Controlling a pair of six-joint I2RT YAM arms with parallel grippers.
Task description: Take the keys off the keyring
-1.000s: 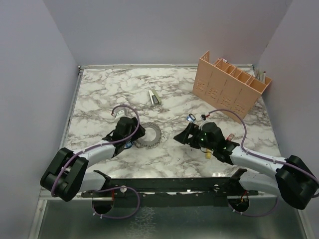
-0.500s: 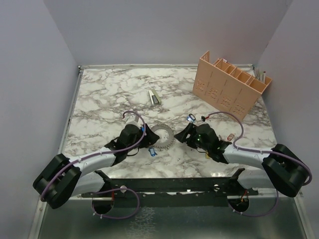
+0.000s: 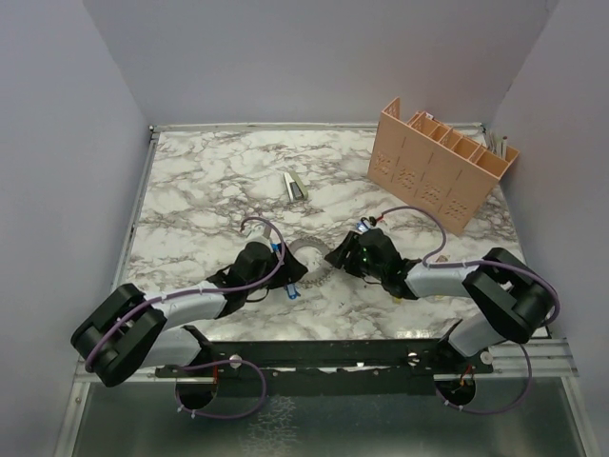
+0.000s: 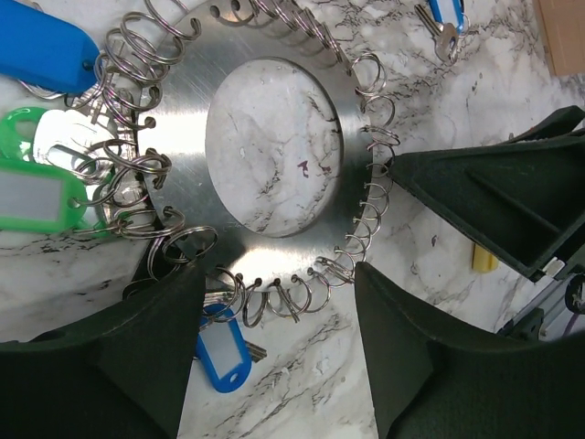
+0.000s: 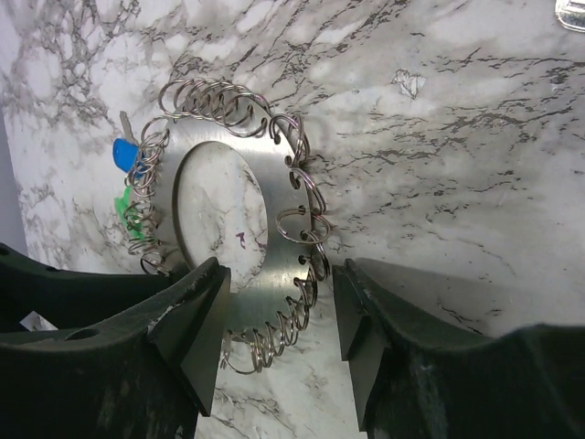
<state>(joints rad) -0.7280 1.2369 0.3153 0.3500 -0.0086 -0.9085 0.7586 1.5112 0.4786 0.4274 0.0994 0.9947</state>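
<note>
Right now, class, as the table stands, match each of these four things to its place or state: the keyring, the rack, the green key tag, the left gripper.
Column one:
1. keyring
2. rack
3. green key tag
4. left gripper

Column two:
a. upright at the far right, peach-coloured
b. open, one finger on either side of the ring's rim
c. lying flat, with an open centre
d. clustered against the ring's rim

Pairs: 1-c, 2-a, 3-d, 4-b

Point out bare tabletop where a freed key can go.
Bare marble lies at far left, between the table edge and the metal clip, and between that clip and the rack. Crowded near centre: keyring, keys, left end effector, right end effector.
</note>
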